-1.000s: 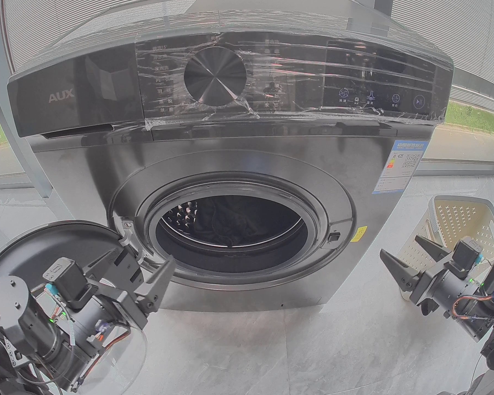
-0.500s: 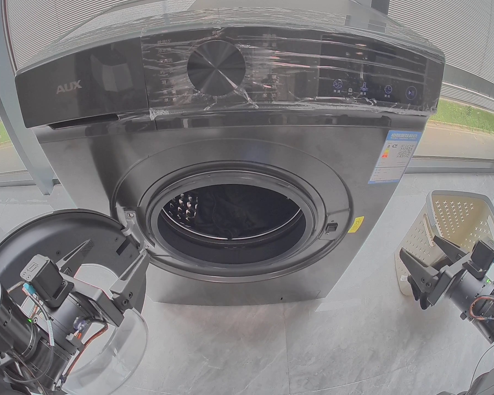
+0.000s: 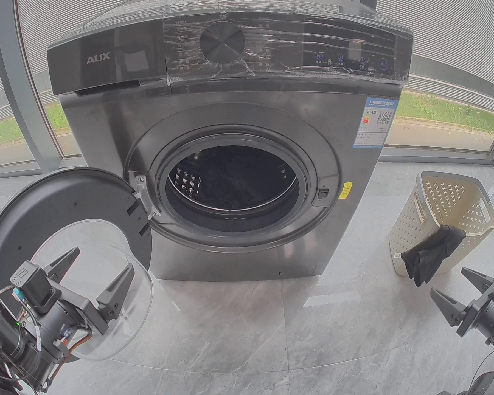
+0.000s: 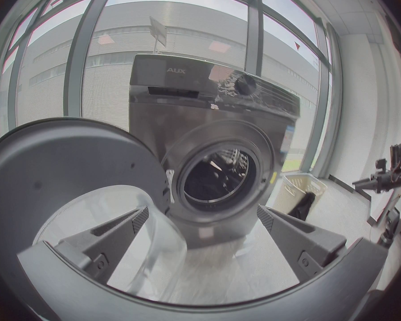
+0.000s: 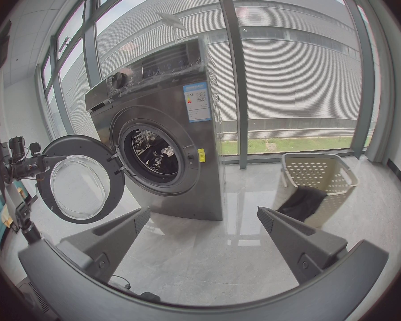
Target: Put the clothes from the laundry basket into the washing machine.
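The grey washing machine (image 3: pixel 230 100) stands ahead with its round door (image 3: pixel 66 209) swung wide to the left. Dark clothing (image 3: pixel 230 176) lies inside the drum. To the right, a cream laundry basket (image 3: pixel 450 198) sits on the floor with a black garment (image 3: pixel 431 253) draped over its front rim. My left gripper (image 3: pixel 101 261) hangs open and empty in front of the door's glass bowl. My right gripper (image 3: pixel 450 282) is open and empty, just below and in front of the basket. The right wrist view shows the basket (image 5: pixel 325 174) and garment (image 5: pixel 303 201) beyond the open gripper (image 5: pixel 202 210).
Pale tiled floor (image 3: pixel 291 330) stretches between me and the machine. Tall windows and grey pillars (image 3: pixel 16 72) stand behind it. The open door reaches out over the floor on the left side.
The whole head picture has shifted: the camera has drawn back, so the machine looks smaller and farther. Both arms sit lower in the picture. The black garment on the basket rim has come into sight.
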